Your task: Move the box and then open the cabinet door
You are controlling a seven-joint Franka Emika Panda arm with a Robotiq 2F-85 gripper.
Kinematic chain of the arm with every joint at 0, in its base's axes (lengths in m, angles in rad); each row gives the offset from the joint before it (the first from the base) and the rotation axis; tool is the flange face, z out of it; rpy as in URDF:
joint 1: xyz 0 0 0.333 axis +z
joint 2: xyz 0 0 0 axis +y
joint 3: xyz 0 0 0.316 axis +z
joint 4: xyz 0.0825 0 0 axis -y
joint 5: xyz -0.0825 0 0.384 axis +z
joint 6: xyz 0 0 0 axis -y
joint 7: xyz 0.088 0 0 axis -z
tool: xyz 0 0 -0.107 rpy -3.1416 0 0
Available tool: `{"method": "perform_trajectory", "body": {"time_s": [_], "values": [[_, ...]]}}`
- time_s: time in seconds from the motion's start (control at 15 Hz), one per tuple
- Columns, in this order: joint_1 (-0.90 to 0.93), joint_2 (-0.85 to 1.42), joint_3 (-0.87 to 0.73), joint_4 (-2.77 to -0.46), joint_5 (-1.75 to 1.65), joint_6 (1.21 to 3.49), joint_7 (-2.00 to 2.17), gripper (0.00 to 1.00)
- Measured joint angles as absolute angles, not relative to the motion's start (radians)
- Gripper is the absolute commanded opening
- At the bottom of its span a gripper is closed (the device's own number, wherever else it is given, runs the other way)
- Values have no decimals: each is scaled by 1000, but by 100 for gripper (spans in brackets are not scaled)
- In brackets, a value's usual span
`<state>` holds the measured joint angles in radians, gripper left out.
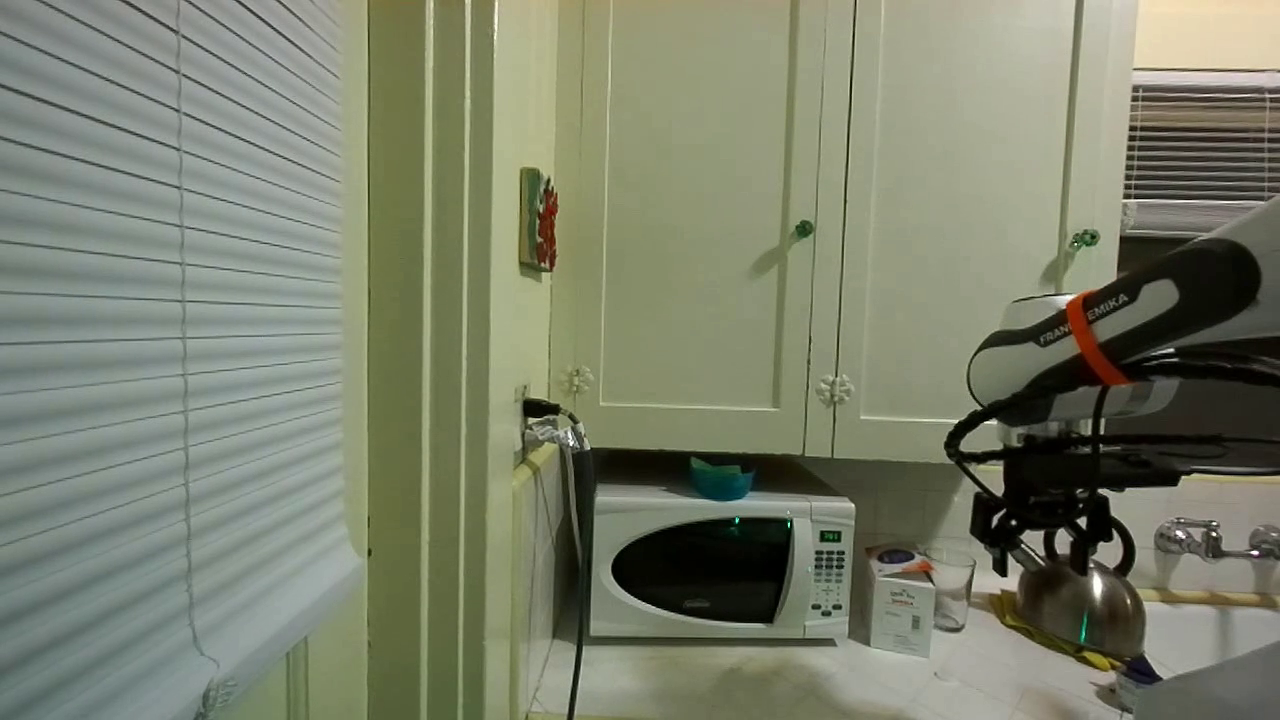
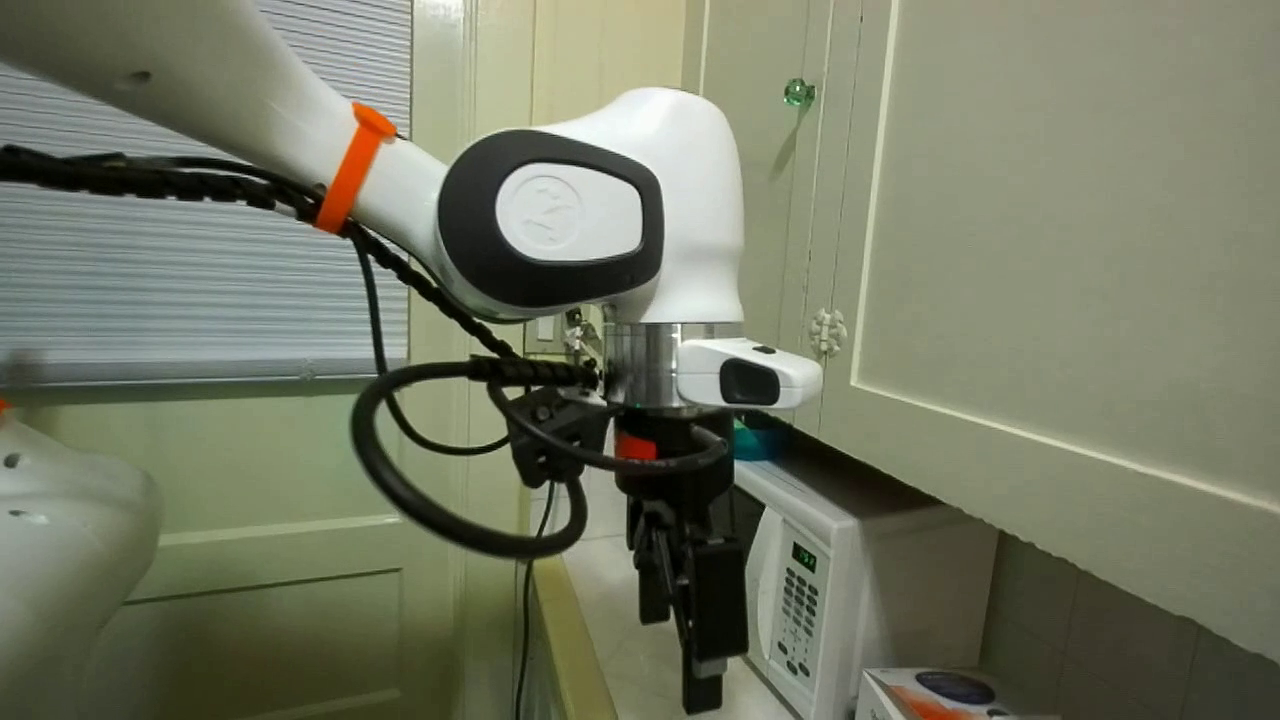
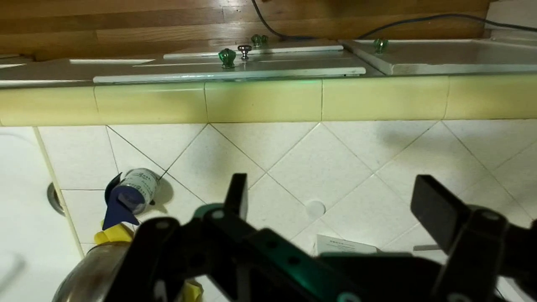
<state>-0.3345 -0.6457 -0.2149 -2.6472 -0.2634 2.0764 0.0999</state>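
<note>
The box (image 1: 900, 610), a small whitish carton with a red-orange top, stands upright on the counter right of the microwave. Its top shows at the bottom edge of an exterior view (image 2: 935, 697), and one side shows low in the wrist view (image 3: 346, 246), partly hidden by the gripper. My gripper (image 1: 1040, 560) points down, open and empty, apart from the box. It also shows in the other views (image 2: 680, 655) (image 3: 333, 193). Two matching cream-white upper cabinet doors (image 1: 700, 200) (image 1: 965, 200) with round green knobs are both shut; I cannot tell which is the cabinet door meant.
A white microwave (image 1: 820, 600) bears a teal bowl (image 1: 722, 483). A clear glass (image 1: 952, 595) stands beside the box. A steel kettle (image 1: 1085, 605) on a yellow cloth (image 3: 112, 234) and a small blue-topped jar (image 3: 138, 186) stand near the sink (image 3: 21, 176). A round whitish disc (image 3: 315, 209) lies on the counter.
</note>
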Motion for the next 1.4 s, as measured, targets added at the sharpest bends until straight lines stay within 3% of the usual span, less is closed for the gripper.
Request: {"method": "perform_trajectory", "body": {"time_s": [0.73, 1.4], "values": [[-363, -569, -146, -2653, -148, 2148, 472, 100], [-442, -270, -82, -2720, -136, 2698, 967, 100]]}}
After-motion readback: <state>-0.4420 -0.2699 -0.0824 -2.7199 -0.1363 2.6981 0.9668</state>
